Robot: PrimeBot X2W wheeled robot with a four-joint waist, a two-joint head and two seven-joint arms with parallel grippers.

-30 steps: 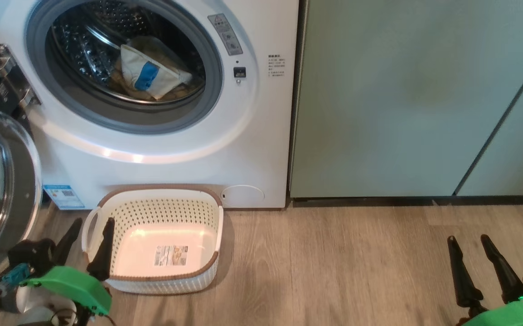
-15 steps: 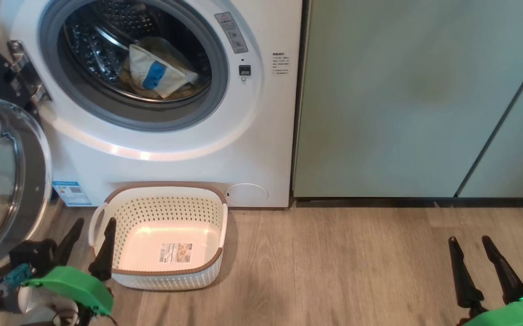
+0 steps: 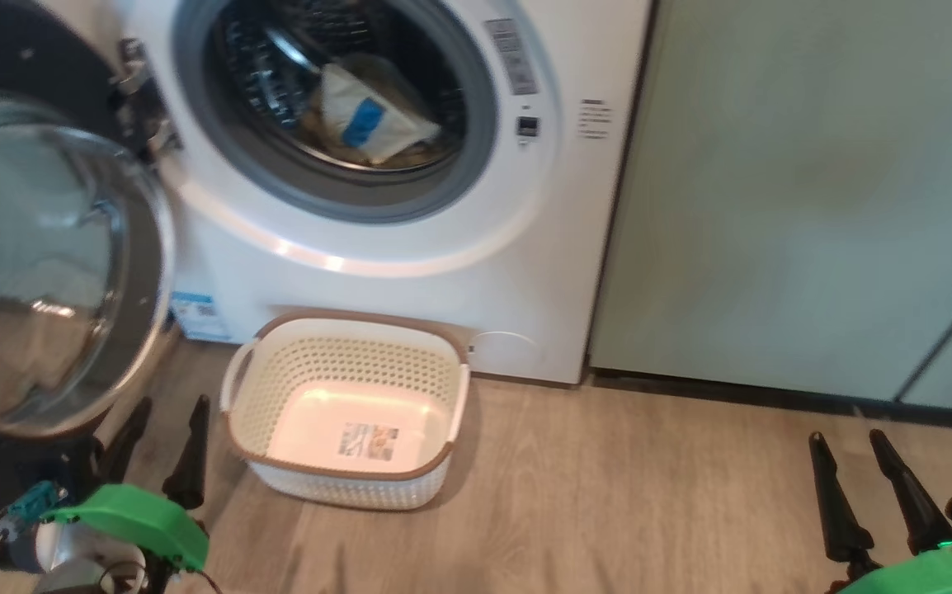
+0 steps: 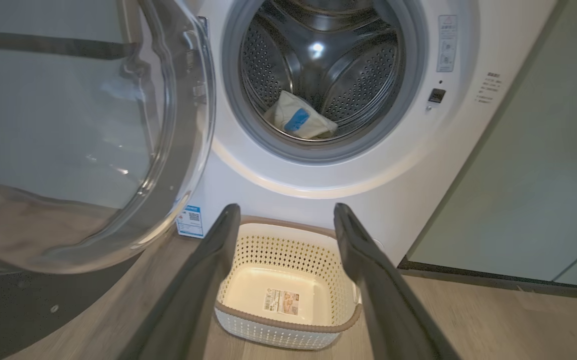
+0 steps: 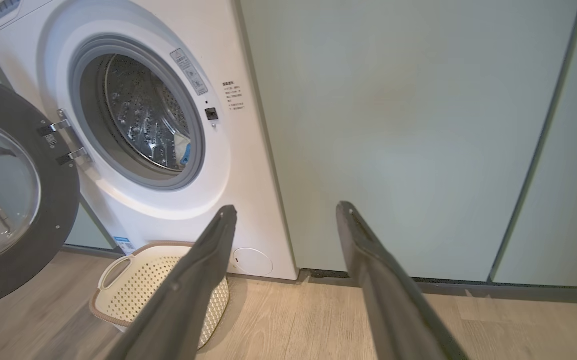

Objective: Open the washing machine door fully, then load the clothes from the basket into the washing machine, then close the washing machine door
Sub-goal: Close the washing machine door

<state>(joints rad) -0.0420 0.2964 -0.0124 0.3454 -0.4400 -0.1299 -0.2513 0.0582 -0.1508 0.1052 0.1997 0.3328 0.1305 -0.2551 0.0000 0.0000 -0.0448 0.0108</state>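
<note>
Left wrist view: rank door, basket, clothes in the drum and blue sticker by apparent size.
1. washing machine door: largest by far, though it is nearest the camera, which inflates it
2. basket
3. clothes
4. blue sticker: smallest, partly hidden behind the door's edge

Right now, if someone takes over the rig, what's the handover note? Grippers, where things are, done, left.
Left gripper: open, empty, low by the left handle of the basket.
Right gripper: open, empty, over the wood floor before the green cabinets.
Washing machine door: swung wide open.
Clothes: in the drum, blue patch showing.
Basket: empty, on the floor against the washing machine.
Done: door opened, clothes loaded.
Left: close the door; the left gripper looks nearer to it.
</note>
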